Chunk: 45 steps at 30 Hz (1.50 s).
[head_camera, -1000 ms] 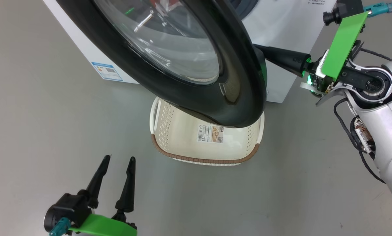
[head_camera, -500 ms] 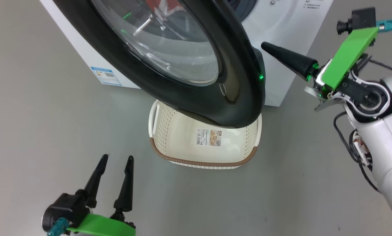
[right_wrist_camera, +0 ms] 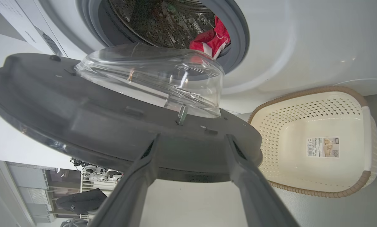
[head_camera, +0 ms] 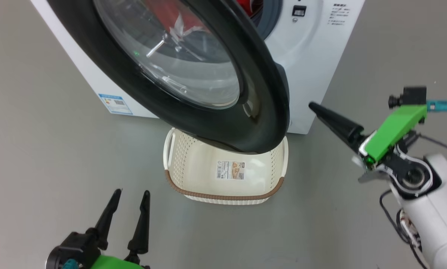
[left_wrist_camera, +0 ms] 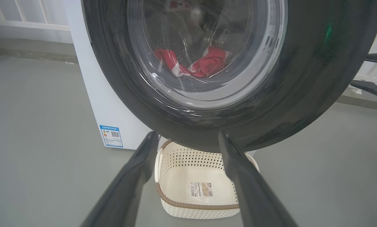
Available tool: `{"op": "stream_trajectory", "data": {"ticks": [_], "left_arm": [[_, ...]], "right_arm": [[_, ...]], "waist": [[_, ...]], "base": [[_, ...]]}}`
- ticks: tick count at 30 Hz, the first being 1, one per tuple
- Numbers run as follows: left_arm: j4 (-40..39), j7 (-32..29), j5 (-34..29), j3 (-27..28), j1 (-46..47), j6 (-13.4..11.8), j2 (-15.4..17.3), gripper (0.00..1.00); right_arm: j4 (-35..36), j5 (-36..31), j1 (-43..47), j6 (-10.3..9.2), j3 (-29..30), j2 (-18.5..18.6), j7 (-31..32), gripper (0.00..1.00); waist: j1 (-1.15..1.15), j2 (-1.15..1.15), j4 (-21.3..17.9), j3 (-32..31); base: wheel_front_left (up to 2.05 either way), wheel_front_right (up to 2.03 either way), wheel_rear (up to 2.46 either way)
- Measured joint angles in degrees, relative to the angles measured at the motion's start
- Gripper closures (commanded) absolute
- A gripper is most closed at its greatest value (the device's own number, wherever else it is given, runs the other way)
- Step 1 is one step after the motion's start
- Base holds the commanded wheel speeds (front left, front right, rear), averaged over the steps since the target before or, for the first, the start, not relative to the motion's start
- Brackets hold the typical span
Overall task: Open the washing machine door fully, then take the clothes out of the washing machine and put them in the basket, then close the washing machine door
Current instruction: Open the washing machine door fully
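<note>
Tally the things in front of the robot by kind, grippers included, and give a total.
washing machine: 1
washing machine door: 1
clothes, one red garment in the drum: 1
basket: 1
grippers: 2, the left gripper and the right gripper
Total: 6

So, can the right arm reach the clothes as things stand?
Probably not cleanly. The right gripper is open, but the half-open washing machine door lies across its fingers' line, its glass bulging between them and the clothes. Swinging it wider should free the way.
</note>
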<state>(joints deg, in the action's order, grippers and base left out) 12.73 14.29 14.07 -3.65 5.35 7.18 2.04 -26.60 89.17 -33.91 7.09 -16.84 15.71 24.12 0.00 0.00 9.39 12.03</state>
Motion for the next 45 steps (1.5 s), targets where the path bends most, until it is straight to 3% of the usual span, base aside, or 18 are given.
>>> {"op": "stream_trajectory", "data": {"ticks": [14,22,35,45], "left_arm": [[-0.1,0.0,-0.5,1.7,-3.4,0.0,0.2,0.00],[0.1,0.0,-0.5,2.9,-5.5,0.0,0.3,0.00],[0.5,0.0,-0.5,3.6,-5.5,0.0,0.3,0.00],[0.8,0.0,-0.5,4.2,-5.6,0.0,0.3,0.00]], "right_arm": [[0.0,0.0,14.8,-0.03,1.1,-1.7,-6.6,0.00],[-0.4,-3.0,19.8,-0.03,-1.4,-1.7,-11.1,0.00],[-0.4,-8.4,21.1,-0.03,-4.8,0.8,-25.7,0.00],[-2.0,-16.3,21.8,-0.03,-14.2,3.9,-36.7,0.00]], "waist": [[0.00,0.00,-3.0,-3.2],[0.00,0.00,-5.1,-4.2],[0.00,0.00,-6.6,-4.3],[0.00,0.00,-6.8,-4.6]], "base": [[0.00,0.00,0.00],[0.00,0.00,0.00],[0.00,0.00,0.00],[0.00,0.00,0.00]]}}
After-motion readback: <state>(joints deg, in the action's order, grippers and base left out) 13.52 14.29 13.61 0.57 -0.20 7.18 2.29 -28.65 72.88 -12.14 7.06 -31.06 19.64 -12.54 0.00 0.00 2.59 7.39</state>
